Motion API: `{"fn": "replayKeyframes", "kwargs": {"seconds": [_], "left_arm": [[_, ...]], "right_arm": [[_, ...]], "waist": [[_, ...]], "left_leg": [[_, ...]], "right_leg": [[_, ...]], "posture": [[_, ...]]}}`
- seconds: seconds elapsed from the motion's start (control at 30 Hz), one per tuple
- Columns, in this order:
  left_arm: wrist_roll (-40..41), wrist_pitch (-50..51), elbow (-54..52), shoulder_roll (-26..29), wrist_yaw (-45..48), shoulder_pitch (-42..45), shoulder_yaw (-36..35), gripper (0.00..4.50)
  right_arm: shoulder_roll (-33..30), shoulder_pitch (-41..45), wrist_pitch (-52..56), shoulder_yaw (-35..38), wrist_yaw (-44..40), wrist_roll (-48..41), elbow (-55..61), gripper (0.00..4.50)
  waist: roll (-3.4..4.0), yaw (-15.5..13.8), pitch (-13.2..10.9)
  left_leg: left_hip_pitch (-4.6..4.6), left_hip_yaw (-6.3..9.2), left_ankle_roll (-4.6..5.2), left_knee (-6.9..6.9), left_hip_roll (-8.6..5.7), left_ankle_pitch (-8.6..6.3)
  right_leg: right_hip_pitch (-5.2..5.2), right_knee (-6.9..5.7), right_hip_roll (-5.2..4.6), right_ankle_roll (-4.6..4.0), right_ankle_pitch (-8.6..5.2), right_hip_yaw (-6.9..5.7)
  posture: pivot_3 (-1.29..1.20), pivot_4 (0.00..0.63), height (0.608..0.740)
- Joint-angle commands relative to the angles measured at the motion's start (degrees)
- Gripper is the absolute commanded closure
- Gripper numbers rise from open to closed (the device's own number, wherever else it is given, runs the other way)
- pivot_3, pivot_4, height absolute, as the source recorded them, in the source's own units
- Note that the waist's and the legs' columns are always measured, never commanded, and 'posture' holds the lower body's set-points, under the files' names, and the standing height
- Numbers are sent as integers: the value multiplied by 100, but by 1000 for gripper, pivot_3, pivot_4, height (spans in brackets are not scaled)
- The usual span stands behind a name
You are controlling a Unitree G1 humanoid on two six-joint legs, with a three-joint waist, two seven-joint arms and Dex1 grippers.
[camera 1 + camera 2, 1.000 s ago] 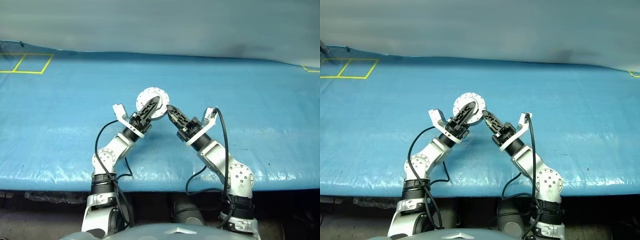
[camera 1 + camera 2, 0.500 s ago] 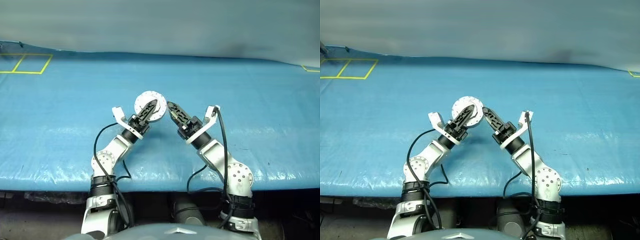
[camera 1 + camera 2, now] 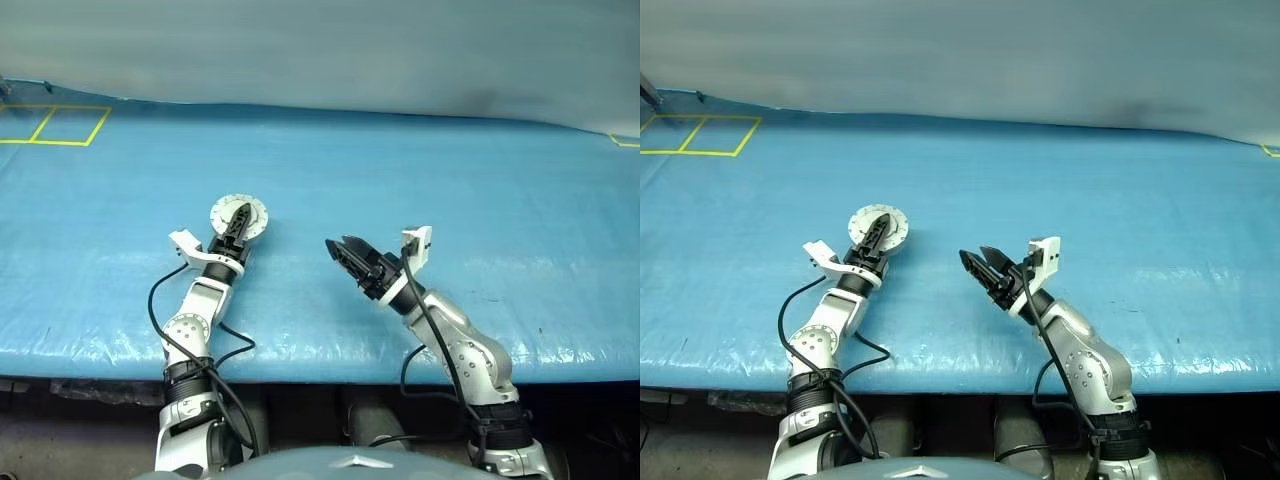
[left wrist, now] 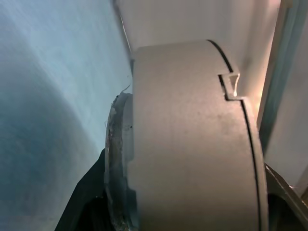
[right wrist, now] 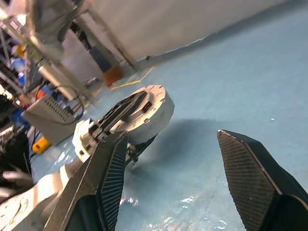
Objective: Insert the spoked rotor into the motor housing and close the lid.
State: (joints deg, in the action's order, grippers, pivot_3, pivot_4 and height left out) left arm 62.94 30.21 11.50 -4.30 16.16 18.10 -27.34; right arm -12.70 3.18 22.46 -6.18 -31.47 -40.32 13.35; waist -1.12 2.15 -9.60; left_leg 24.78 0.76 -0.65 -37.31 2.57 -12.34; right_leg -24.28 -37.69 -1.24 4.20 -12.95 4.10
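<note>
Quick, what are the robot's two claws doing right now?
Left gripper: closed on the round silver motor housing, lid on.
Right gripper: open, holding nothing.

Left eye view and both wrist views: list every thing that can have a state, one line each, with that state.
motor housing: lid on, held by the left gripper over the blue table, tilted.
lid: seated on the housing, closed.
left gripper: shut on the motor housing, fingers across its face.
right gripper: open, fingers apart, holding nothing.
blue table cover: flat, glossy.
</note>
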Motion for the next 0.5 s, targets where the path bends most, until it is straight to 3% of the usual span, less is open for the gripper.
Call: {"fn": "replayKeyframes", "kwargs": {"seconds": [0.03,0.17,0.5], "left_arm": [[4,-223,-74,176,71,295,-113,1910],[-210,-597,196,457,-137,497,-361,1910],[-910,-1308,1010,689,-821,894,-601,1910]], "right_arm": [[-141,-76,-628,-239,-561,627,-145,1378],[-320,-179,-1002,-498,-885,1168,-249,1378],[-156,-156,-1026,-384,-877,1325,-278,1378]], "waist": [[-1,-8,0],[-3,-3,0],[-24,-66,-2]], "left_leg": [[0,0,-1,-3,0,1],[-11,0,-2,-8,-1,1],[-12,4,-5,-13,-1,2]], "right_leg": [[2,0,0,2,1,0],[13,0,1,4,-2,0],[21,2,0,-4,11,-3]], "posture": [[0,150,740],[0,150,740],[0,150,740]]}}
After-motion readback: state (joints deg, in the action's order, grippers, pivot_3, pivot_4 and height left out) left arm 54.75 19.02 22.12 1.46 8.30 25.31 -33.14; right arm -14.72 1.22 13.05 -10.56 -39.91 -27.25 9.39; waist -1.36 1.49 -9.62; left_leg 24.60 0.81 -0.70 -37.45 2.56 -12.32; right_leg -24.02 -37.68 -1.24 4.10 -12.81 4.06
